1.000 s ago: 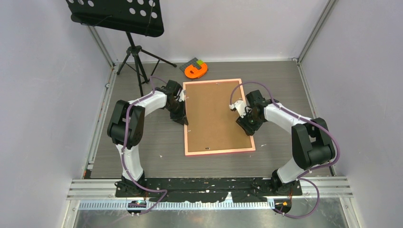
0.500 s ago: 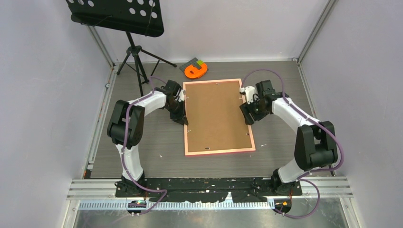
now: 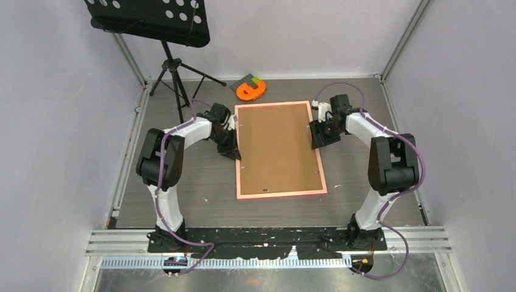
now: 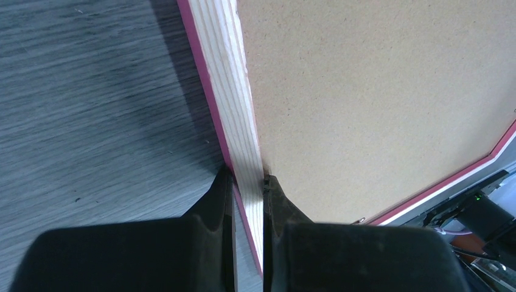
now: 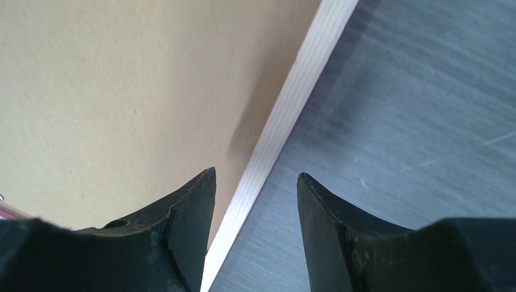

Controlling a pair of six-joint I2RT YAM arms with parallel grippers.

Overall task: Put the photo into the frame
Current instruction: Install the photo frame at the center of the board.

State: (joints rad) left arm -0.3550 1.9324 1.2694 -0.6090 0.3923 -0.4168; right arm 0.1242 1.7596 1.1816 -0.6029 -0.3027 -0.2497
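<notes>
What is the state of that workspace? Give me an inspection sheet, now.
Surface: grey wood-grain table, small white specks.
Job's things: frame lies face down, brown backing board in it; photo not seen.
Clutter: orange tape-like object beyond the frame's far edge.
Grippers: left gripper shut on the frame's left rail; right gripper open, astride the right rail.
Cables: purple cables run along both arms.
Surroundings: black music stand at far left, plain walls.

Salmon-pink frame [image 3: 280,194], speckled brown backing board [image 3: 277,146], grey wood-grain table [image 3: 201,176]
</notes>
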